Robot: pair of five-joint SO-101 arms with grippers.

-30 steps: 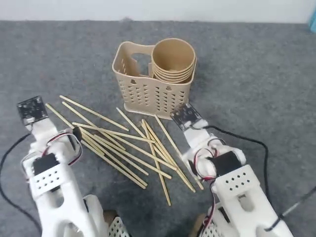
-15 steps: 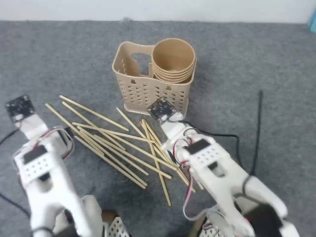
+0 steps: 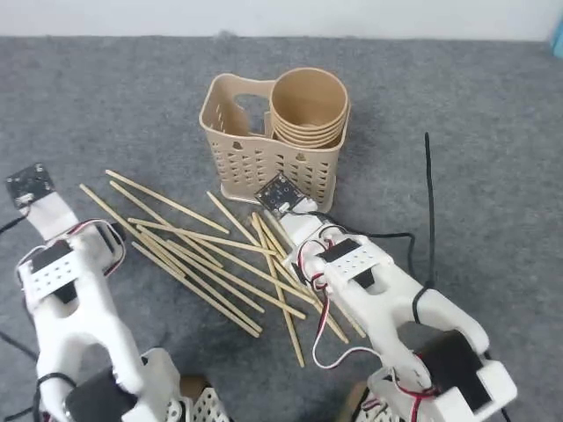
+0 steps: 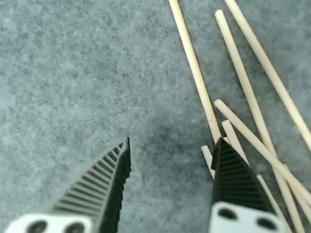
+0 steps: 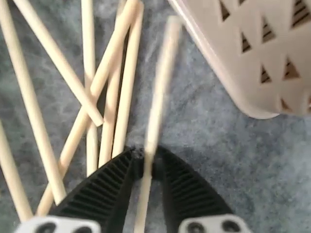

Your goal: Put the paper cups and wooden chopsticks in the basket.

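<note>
The right gripper (image 5: 144, 156) is clamped on one chopstick (image 5: 158, 87), low over the grey carpet (image 3: 457, 105) and just beside the basket (image 5: 243, 58). The left gripper (image 4: 174, 143) hangs with its jaws apart at the edge of the loose chopsticks (image 3: 202, 255). The cups (image 3: 308, 105) sit stacked in the basket, so that part looks done. No stick can be seen in the basket. The rest lie crossed on one another and may drag along.
</note>
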